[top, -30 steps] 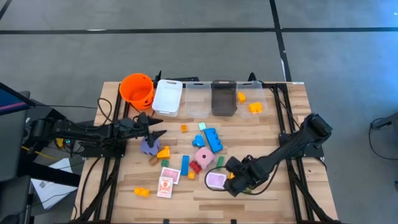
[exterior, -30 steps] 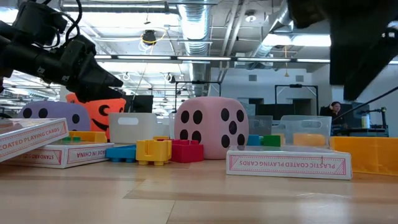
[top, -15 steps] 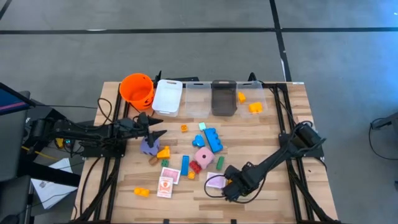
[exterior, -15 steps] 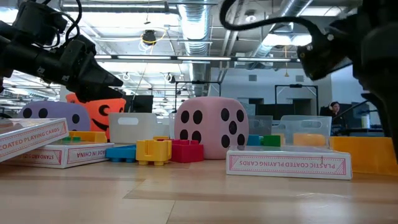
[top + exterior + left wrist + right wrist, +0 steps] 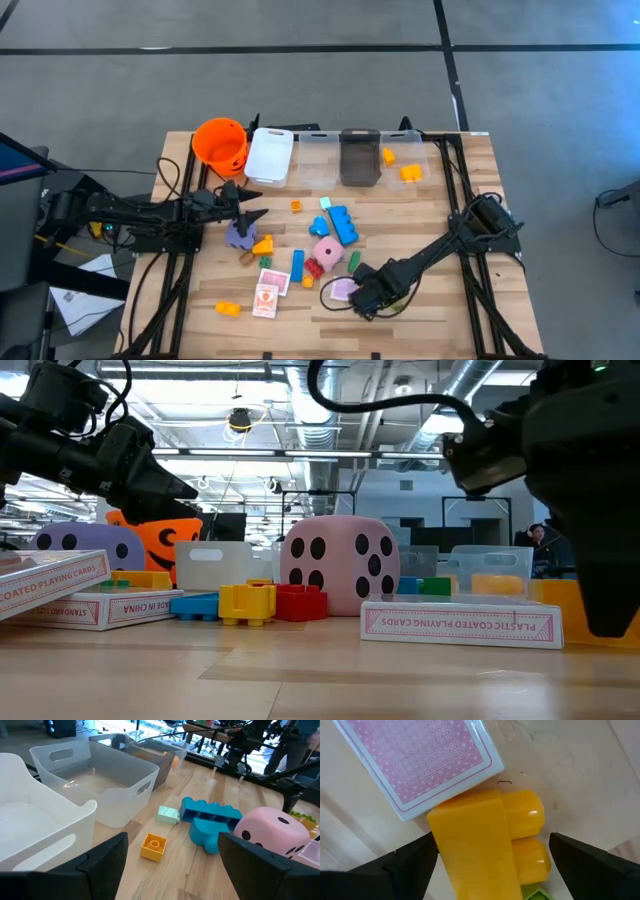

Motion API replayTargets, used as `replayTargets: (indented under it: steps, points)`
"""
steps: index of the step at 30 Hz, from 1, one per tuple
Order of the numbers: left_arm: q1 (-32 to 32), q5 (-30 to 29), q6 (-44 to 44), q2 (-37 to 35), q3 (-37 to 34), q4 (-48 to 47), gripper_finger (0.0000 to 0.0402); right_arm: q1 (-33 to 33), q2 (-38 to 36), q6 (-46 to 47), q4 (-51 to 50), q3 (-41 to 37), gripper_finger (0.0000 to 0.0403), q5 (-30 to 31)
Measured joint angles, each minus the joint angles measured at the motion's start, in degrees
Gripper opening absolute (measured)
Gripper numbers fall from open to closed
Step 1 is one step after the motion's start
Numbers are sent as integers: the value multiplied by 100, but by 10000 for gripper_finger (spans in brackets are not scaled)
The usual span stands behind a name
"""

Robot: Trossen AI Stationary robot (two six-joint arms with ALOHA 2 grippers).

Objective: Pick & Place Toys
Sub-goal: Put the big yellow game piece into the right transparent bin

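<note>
"PLASTIC COATED PLAYING CARDS" on card box edge (image 5: 461, 624); "COATED PLAYING CARDS" on tilted left box (image 5: 52, 582); "IN CHINA" on box beneath (image 5: 100, 607).

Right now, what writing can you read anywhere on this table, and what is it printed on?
"PLASTIC COATED PLAYING CARDS": side of the card box lying nearest the right gripper.
"COATED PLAYING CARDS": tilted card box, start cut off.
"MADE IN CHINA": card box beneath it.
Other printing is too small to read.

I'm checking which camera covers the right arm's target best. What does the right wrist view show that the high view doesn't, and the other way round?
Only the right wrist view shows the yellow brick lying against the pink card box, between the open right gripper's fingers. Only the high view shows the whole table, the orange bucket, the bins and the left gripper above the purple die. Both show the card box.
</note>
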Motion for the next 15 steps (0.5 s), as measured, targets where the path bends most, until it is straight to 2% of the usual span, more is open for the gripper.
replayTargets:
  steps: [4, 11, 15]
  points:
    - [0, -2, 0, 0, 0, 0, 301, -47, 0, -76, 10, 0, 342, -164]
    - [2, -24, -2, 0, 0, 0, 301, -142, 0, -142, 6, 0, 274, -204]
    - [0, -22, -2, 0, 1, 0, 301, -204, 0, -147, -9, 0, 269, -137]
